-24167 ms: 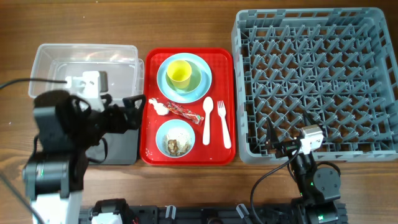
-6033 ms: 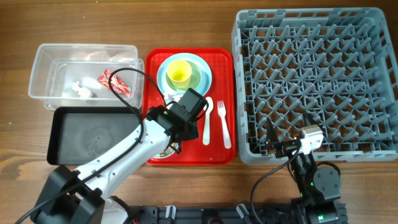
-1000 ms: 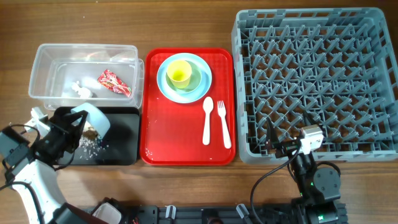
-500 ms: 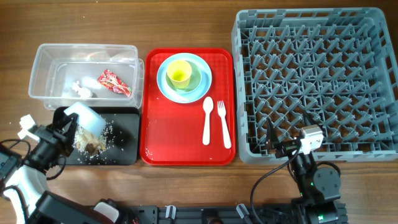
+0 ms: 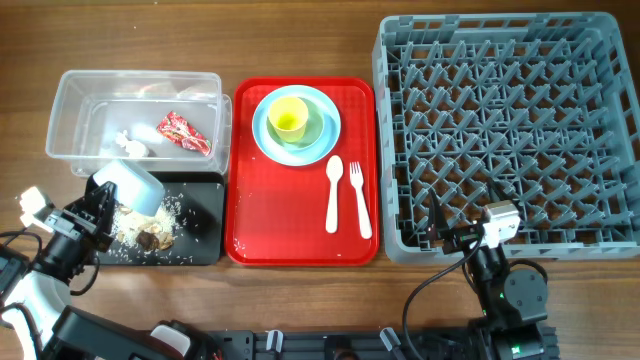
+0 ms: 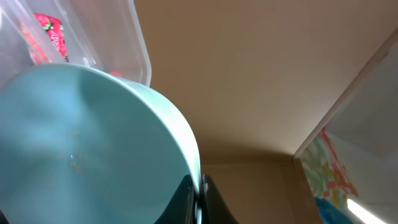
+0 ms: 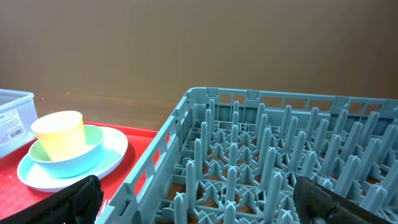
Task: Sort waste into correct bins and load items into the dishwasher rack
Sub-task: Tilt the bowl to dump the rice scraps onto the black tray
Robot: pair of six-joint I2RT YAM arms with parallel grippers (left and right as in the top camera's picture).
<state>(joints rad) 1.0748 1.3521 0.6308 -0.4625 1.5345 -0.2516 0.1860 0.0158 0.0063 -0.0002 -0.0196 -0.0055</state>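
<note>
Small blue bowl (image 5: 131, 186) — pinched at its rim by the left end effector (image 6: 198, 200), which is closed tight on it — hangs tilted over the black tray (image 5: 205, 245), where brownish food scraps (image 5: 145, 232) lie scattered. Just behind, the clear tub (image 5: 140, 76) holds the red wrapper (image 5: 183, 132) and tissue bits (image 5: 130, 146). The right end effector (image 7: 200, 198) sits spread wide, gripping nothing, by the dishwasher rack (image 5: 510, 130).

The table (image 5: 300, 40) was evenly and brightly lit; shadows were kept soft. The small bowl (image 6: 87, 143) was rendered blurred in the left wrist view
</note>
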